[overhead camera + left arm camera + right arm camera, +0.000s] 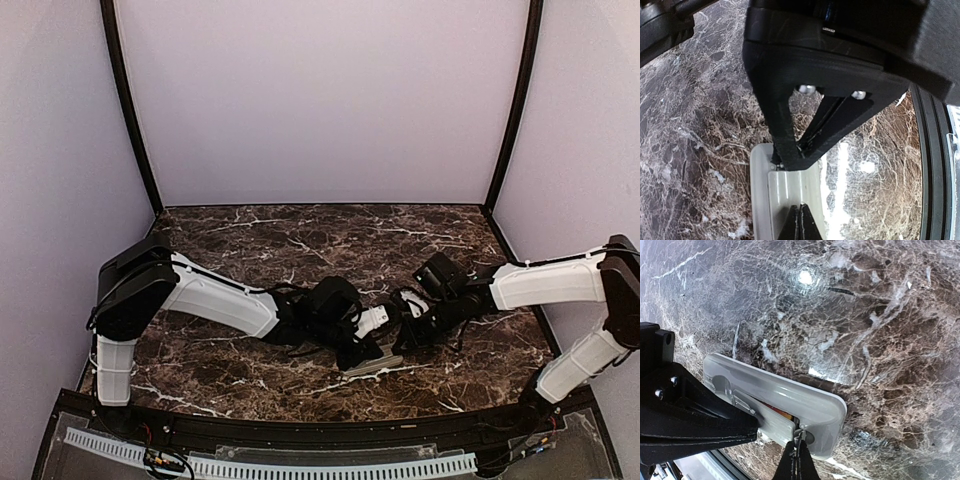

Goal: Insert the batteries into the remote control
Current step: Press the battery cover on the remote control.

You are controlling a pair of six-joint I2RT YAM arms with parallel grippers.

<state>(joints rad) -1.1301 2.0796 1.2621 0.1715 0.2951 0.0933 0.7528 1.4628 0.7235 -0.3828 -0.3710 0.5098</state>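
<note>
The remote control (375, 364) lies back side up on the marble near the front middle, pale grey. Both arms meet over it. My left gripper (800, 220) is shut, its tips resting on the remote's cover panel (790, 185). My right gripper (799, 460) is shut too, with its tips at the end of that cover, by the small notch. A slit beside the half-seated cover shows a reddish-orange battery (781, 413) inside the remote control (805, 400). The left gripper (747, 429) shows as a black wedge on the cover's other end. The right gripper (795, 155) comes down onto the remote's far end.
The dark marble table (300, 240) is boxed in by lilac walls with black corner posts (130, 110). A black rail (927, 165) and a white perforated strip (300, 465) run along the near edge, close in front of the remote.
</note>
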